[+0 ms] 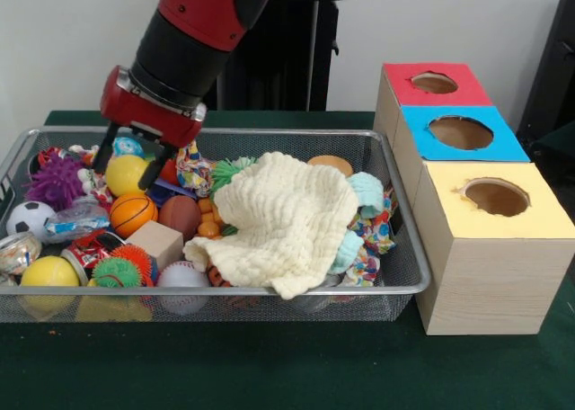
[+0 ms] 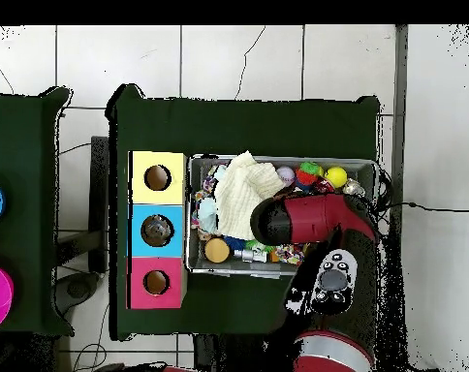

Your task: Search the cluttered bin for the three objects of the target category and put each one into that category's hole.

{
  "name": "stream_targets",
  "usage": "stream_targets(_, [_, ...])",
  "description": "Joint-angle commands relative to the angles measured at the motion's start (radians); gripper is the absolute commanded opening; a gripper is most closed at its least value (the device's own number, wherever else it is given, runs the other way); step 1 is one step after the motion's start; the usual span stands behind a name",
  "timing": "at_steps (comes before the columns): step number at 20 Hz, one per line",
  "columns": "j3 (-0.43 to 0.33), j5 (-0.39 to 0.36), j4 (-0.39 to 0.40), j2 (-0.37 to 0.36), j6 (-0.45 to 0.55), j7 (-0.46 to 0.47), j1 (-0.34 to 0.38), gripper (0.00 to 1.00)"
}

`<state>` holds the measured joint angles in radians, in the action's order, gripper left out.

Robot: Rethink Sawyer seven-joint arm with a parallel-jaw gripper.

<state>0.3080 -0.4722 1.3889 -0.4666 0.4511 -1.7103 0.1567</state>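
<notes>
Tool (image 1: 131, 163), fingers spread apart, low over the bin's (image 1: 269, 133) left clutter.

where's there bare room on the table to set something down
Bare green cloth runs along the table's near edge, in front of the bin and yellow box. The bin itself is crowded: cream cloth, balls and toys fill it, with the gripper over its left part.
</notes>
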Motion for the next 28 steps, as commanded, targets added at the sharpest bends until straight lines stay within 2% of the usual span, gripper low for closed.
stream_targets(1, [-0.015,-0.079,-0.04,0.066,-0.051,-0.045,0.022,1.0])
stream_targets(6, [0.042,-0.105,-0.074,0.123,-0.113,-0.122,0.0,1.0])
stream_targets(8, [0.026,-0.084,-0.072,0.126,-0.118,-0.127,0.009,1.0])
stream_targets(17, [-0.107,0.008,0.022,0.05,-0.099,-0.084,0.075,1.0])
stream_targets(28, [-0.129,0.028,0.022,0.039,-0.071,-0.088,0.08,1.0])
